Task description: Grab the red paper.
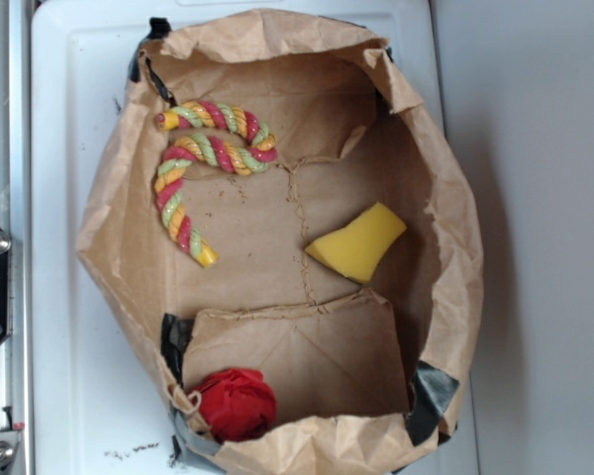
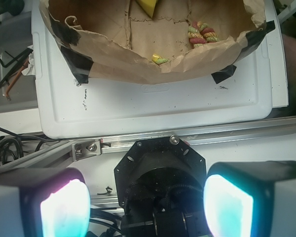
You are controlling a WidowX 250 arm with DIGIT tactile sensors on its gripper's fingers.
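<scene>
Here fingers (image 2: 64, 207) spread wide, hovering outside paper bag (image 2: 138, 59).

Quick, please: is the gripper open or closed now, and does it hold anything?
Gripper: open, fingers wide apart, holding nothing. The red paper lies untouched in the paper bag.

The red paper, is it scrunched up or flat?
Scrunched up. The red paper is a wrinkly round ball in a corner of the paper bag. The gripper is open, outside the bag.
</scene>
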